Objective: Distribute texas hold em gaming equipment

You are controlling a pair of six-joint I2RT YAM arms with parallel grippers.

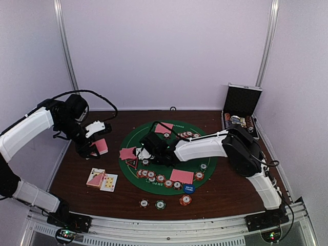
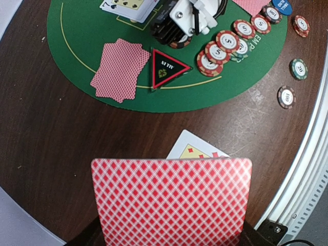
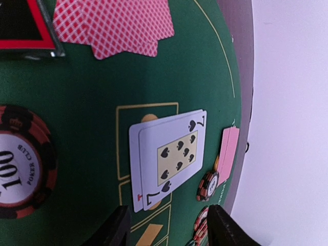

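Surrounding face-up cards (image 3: 169, 159): chips (image 3: 23, 161), triangle marker (image 3: 23, 23)

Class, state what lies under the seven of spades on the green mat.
Under the seven of spades, a second card shows along the left edge; its face is mostly covered.

Back wall (image 1: 169, 51): plain, pale lilac-white, fills upper centre of top view.
Left wall (image 1: 25, 51): same pale finish, upper left of frame.
Right wall (image 1: 302, 61): same again, upper right; the back wall is seen as a pale band down the right of the right wrist view.
Uprights: two slim metal poles in the back corners, left (image 1: 66, 46) and right (image 1: 267, 46).
Table (image 1: 220, 197): dark brown wood-grain top, lower half of frame; fine scratches show in left wrist view.
Near edge: ribbed aluminium rail (image 1: 169, 230), bottom of frame.
Light: soft, even, faint sheen on wood.
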